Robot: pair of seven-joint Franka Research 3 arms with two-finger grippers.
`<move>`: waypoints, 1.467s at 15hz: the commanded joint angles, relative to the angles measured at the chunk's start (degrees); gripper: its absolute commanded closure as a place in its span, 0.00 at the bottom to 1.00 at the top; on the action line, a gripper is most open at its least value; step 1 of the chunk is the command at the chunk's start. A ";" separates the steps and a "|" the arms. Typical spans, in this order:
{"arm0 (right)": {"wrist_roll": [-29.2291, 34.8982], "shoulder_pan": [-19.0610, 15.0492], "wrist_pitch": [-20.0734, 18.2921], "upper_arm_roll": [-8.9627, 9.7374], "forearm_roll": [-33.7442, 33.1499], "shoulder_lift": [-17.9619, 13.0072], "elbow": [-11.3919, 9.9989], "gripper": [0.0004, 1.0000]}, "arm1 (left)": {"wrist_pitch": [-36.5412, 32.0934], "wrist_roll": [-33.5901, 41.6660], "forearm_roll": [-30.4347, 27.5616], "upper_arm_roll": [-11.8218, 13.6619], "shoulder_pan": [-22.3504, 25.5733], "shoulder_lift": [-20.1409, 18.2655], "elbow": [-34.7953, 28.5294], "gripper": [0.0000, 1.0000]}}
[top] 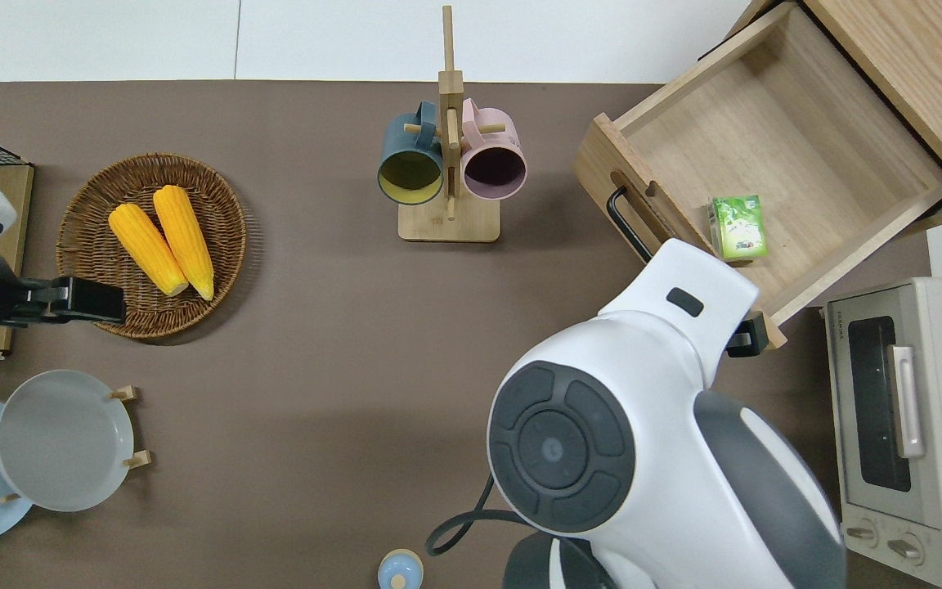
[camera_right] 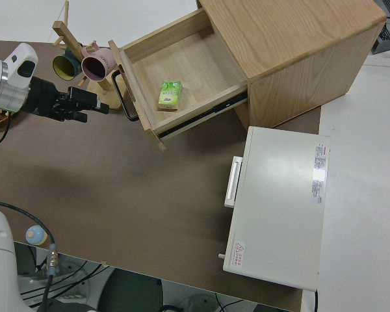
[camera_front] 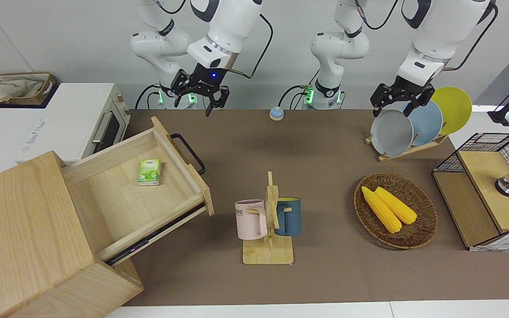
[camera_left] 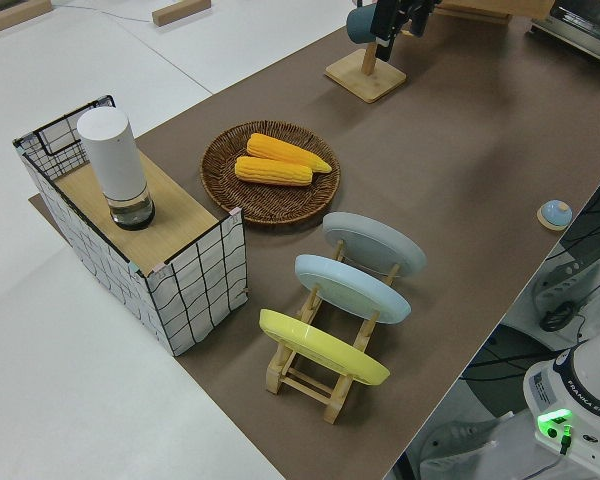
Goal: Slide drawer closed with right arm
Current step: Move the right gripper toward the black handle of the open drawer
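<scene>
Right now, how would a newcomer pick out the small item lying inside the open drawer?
Find the large pale-wood box at the right arm's end of the table; its drawer stands pulled out. On the drawer floor lies a small green packet, the only thing in there and the only green item nearby.
</scene>
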 commanded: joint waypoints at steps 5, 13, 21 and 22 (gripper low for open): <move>13.07 4.33 -0.57 4.38 -17.47 5.61 -5.30 0.01 | -0.82 0.08 0.73 0.16 -0.13 -0.48 0.12 0.00; 22.22 6.97 -3.82 4.47 -39.27 11.07 -13.83 0.01 | -0.73 0.08 0.73 0.16 -0.13 -0.48 0.12 0.00; 22.13 6.97 -8.21 4.38 -53.15 14.75 -15.85 0.03 | -0.82 0.08 0.73 0.16 -0.13 -0.48 0.12 0.00; 22.13 7.76 -8.30 4.03 -54.83 15.63 -15.95 0.03 | -0.82 0.08 0.73 0.16 -0.13 -0.48 0.12 0.00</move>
